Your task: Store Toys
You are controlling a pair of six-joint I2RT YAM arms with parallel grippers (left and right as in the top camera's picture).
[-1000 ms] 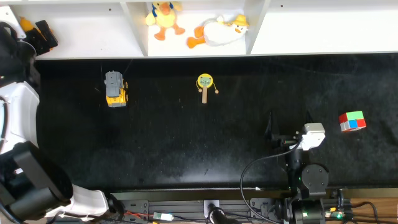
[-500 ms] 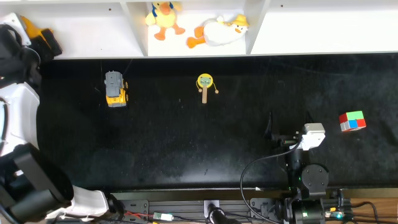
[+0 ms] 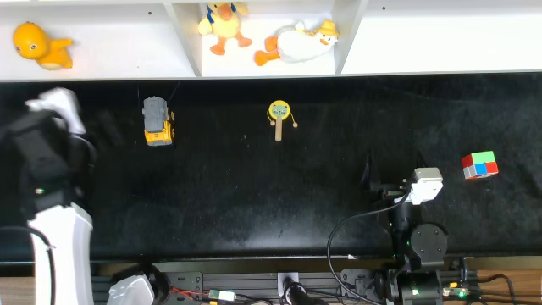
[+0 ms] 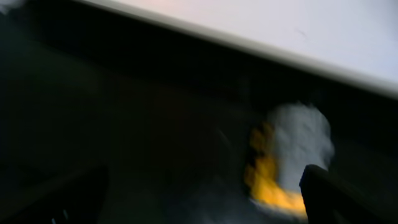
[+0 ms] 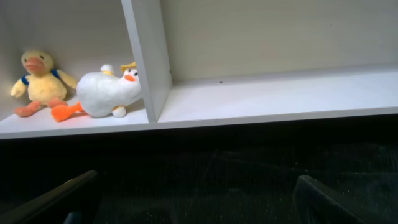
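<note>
Top view, contents as seen from above: white shelf along the far edge of the black table, divided by uprights into compartments. Left compartment: one orange-yellow duck toy, rounded and glossy. Middle compartment: yellow duck plush with orange feet; just beside it, white goose plush with orange feet and a yellow cap. On the table: toy truck, grey above and yellow below, near the shelf front; rattle drum, a yellow round head on a pale wooden handle, well apart from the truck; colour cube with red, green and blue faces, far over on the right side, apart from everything else. Left arm stands at the left edge, right arm near the front edge at the right. Left wrist view: left gripper, fingers spread wide with nothing between them; the truck lies ahead as a blurred grey-and-yellow shape below the white shelf edge. Right wrist view: right gripper, fingers likewise wide apart and holding nothing, low over the table and facing the shelf front. This angle gives the plushes face-on: the duck sits upright with blue at its shoulders, and the goose lies on its side against the upright.
</note>
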